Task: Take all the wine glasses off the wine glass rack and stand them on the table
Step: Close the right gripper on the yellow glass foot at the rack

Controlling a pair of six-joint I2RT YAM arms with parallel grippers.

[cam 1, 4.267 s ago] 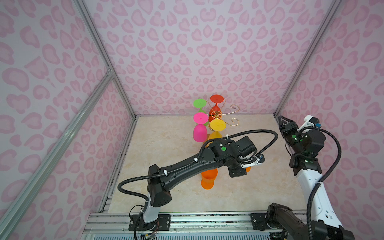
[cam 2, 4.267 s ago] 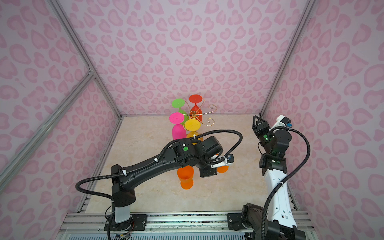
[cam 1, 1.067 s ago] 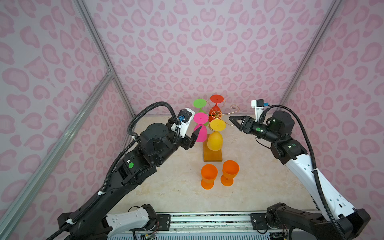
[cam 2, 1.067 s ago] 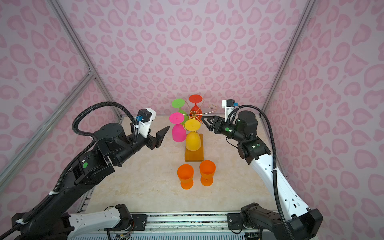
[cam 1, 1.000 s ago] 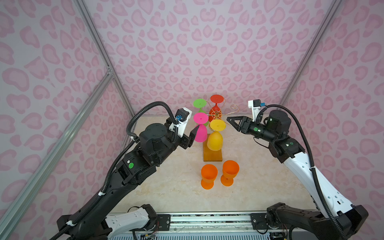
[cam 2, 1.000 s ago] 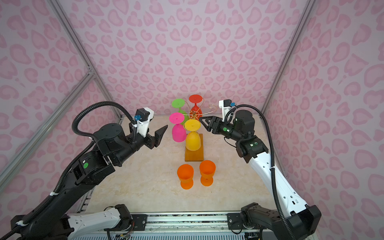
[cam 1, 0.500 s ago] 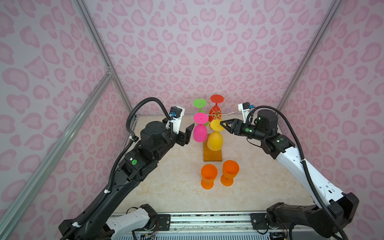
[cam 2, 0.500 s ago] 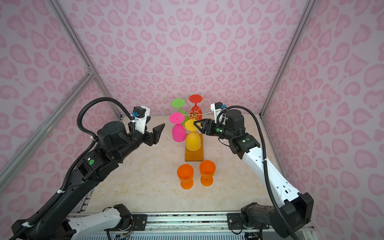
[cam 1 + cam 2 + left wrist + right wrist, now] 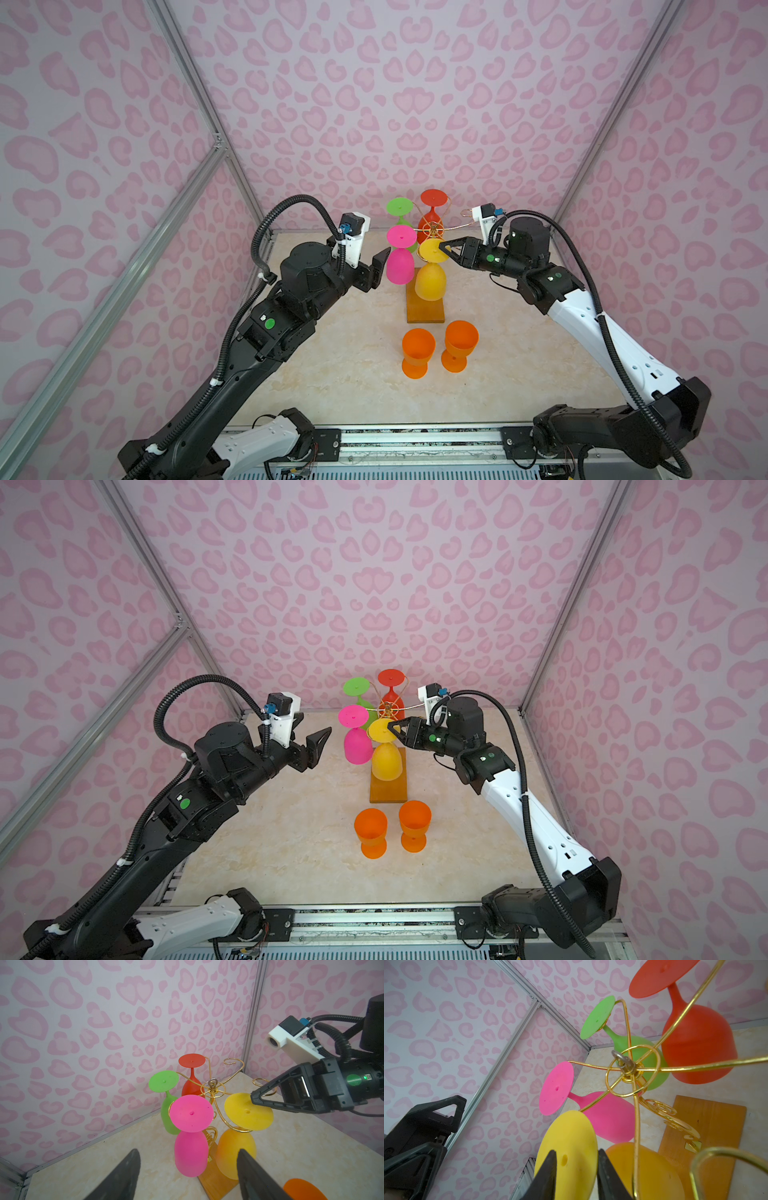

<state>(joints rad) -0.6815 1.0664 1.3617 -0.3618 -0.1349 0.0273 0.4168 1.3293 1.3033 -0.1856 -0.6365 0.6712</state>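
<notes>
Gold wire of the wine glass rack (image 9: 433,227) stands at the back of the table (image 9: 332,374). Its wooden base edge sits just behind two upright orange glasses (image 9: 417,351), and there is open floor to either side. The yellow wine glass (image 9: 430,280) hangs bowl-down on the near arm, beside the pink glass (image 9: 400,266). My right gripper (image 9: 445,248) reaches in level, fingers narrowed at the yellow foot's rim; I cannot tell whether they grip it. Left gripper (image 9: 313,739) hovers spread wide and empty, just beside the pink bowl.
</notes>
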